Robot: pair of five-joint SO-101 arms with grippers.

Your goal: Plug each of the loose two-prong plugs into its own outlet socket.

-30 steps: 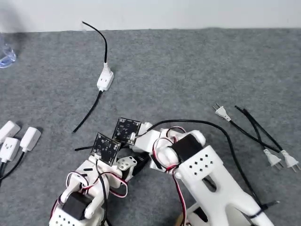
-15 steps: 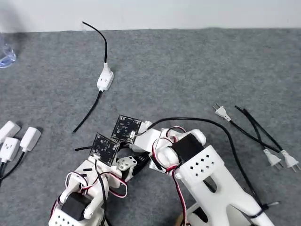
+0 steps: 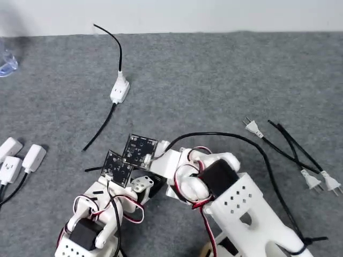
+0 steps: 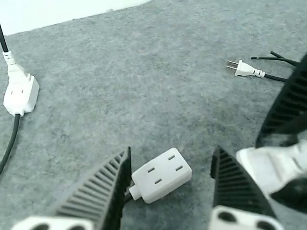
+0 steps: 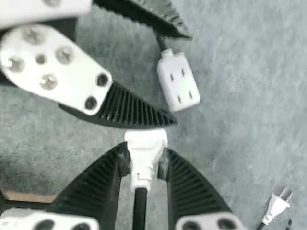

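- Grey felt-like mat over the whole table, with a pale wall along the far side and a clear bluish object at the far-left corner.
- On the far-left stretch of the mat, a joined socket with a plug seated in it, black cord trailing from both ends.
- At the left edge, three spare sockets close together, white, on dark cords.
- Out on the right, three loose plugs on black cords: one alone, nearer the centre, the other two close together toward the right edge.
- At the near edge, both arms side by side, bent low and forward, wrists nearly meeting at centre.
- Left arm: pitched down at the mat, left gripper spread wide, one finger on each side of a white outlet socket lying flat on the mat, slots up, its cord end close by one finger.
- Right arm: leaning in from the right, right gripper clenched on a white plug, black cord running back between the fingers.
- White plug just beside one finger of the left gripper, near the outlet socket yet apart from it; prongs impossible to make out.
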